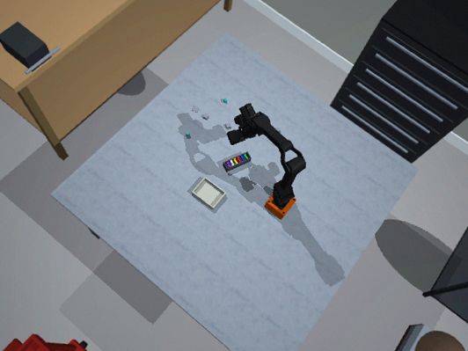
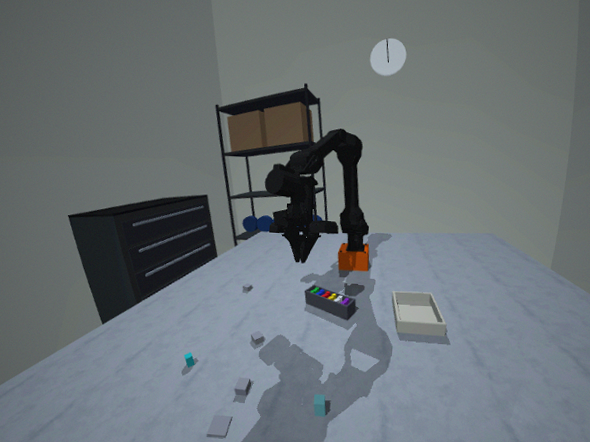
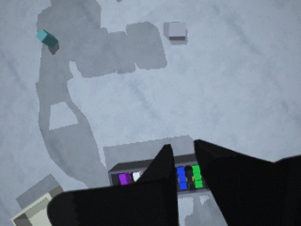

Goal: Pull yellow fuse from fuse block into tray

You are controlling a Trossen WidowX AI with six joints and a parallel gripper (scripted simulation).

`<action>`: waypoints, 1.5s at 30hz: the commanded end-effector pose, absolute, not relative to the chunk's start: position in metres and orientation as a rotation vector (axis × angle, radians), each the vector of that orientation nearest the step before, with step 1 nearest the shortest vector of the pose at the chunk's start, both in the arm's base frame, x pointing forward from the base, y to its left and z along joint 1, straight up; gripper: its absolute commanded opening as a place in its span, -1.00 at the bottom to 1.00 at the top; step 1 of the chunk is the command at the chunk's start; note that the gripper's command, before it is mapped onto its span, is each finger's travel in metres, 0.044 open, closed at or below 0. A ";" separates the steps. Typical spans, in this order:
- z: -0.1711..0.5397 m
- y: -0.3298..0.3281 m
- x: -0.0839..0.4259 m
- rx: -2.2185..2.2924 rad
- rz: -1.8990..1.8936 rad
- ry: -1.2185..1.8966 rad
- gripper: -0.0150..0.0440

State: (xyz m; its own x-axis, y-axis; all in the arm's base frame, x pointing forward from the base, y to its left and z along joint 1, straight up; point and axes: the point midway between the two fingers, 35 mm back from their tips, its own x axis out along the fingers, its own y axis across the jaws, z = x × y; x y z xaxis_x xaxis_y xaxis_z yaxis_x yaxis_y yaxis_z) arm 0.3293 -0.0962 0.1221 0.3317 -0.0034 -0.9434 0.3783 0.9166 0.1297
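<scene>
The dark fuse block (image 1: 228, 167) (image 2: 326, 306) (image 3: 132, 166) stands on the grey table and holds a row of coloured fuses. The yellow fuse (image 1: 234, 160) (image 2: 332, 296) sits in the row between a white one and a red one. In the wrist view my left finger hides it. The cream tray (image 1: 200, 184) (image 2: 417, 328) (image 3: 28, 214) stands empty beside the block. My gripper (image 2: 300, 257) (image 3: 182, 148) hangs well above the table, a little off to the side of the block. Its fingers are nearly together with nothing between them.
Small grey cubes (image 2: 257, 336) (image 3: 175, 30) and teal cubes (image 2: 188, 359) (image 3: 45, 38) lie scattered on the table beyond the block. The arm's orange base (image 1: 280, 206) (image 2: 353, 257) stands near the block. A black drawer cabinet (image 2: 144, 240) and a shelf stand off the table.
</scene>
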 end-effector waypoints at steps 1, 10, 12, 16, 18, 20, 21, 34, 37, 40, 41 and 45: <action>0.074 -0.059 0.313 0.340 -0.274 1.408 -0.24; 0.048 -0.030 0.301 0.308 -0.292 1.521 -0.24; 0.047 -0.030 0.302 0.308 -0.292 1.521 -0.24; 0.044 -0.030 0.302 0.308 -0.292 1.521 -0.24; 0.042 -0.030 0.302 0.308 -0.292 1.521 -0.24; 0.040 -0.030 0.302 0.308 -0.292 1.521 -0.24; 0.039 -0.030 0.302 0.308 -0.292 1.521 -0.24; 0.026 -0.029 0.303 0.308 -0.292 1.521 -0.24; 0.023 -0.029 0.303 0.308 -0.292 1.521 -0.24; 0.021 -0.029 0.303 0.308 -0.292 1.521 -0.24; 0.020 -0.029 0.303 0.308 -0.292 1.521 -0.24; 0.017 -0.029 0.303 0.308 -0.292 1.521 -0.24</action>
